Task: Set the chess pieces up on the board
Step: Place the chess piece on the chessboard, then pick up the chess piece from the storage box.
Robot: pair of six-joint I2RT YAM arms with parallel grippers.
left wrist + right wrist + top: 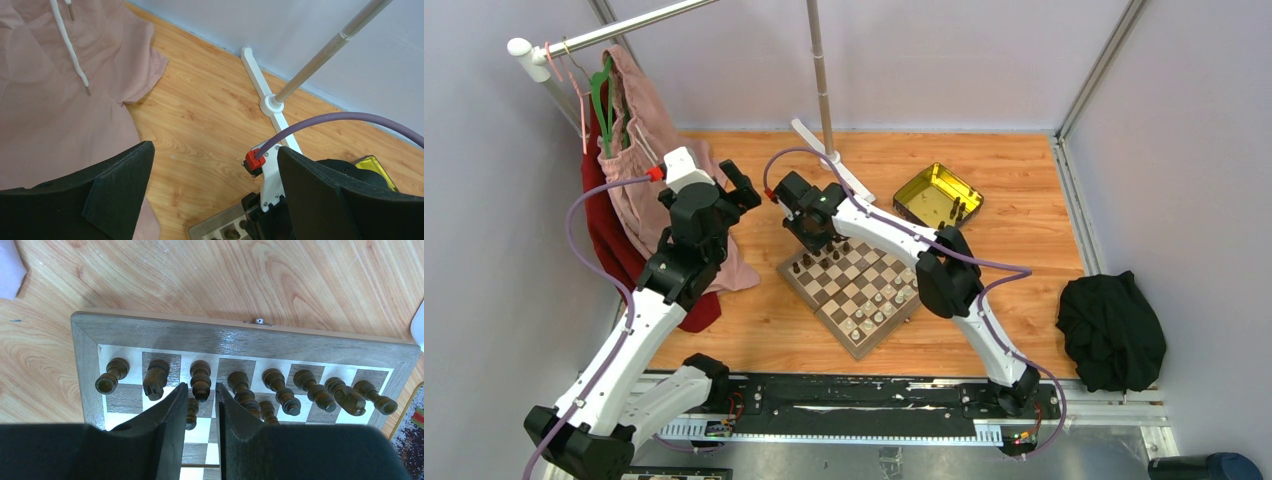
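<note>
Eight dark chess pieces fill the far row of the board, which lies mid-table. Two grippers: the right gripper sits over that row, fingers slightly parted and empty; the left gripper gapes wide over bare table past the board's edge.

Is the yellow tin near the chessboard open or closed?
Open. The top view looks straight into the yellow tin, no lid on it; small dark things stand inside.

Board: near rows hidden behind right fingers. Row-2 chess pieces: partly covered. Left wrist view: board corner cut by bottom edge; yellow tin mostly behind right-hand finger. Overhead: piece kinds too small to tell
</note>
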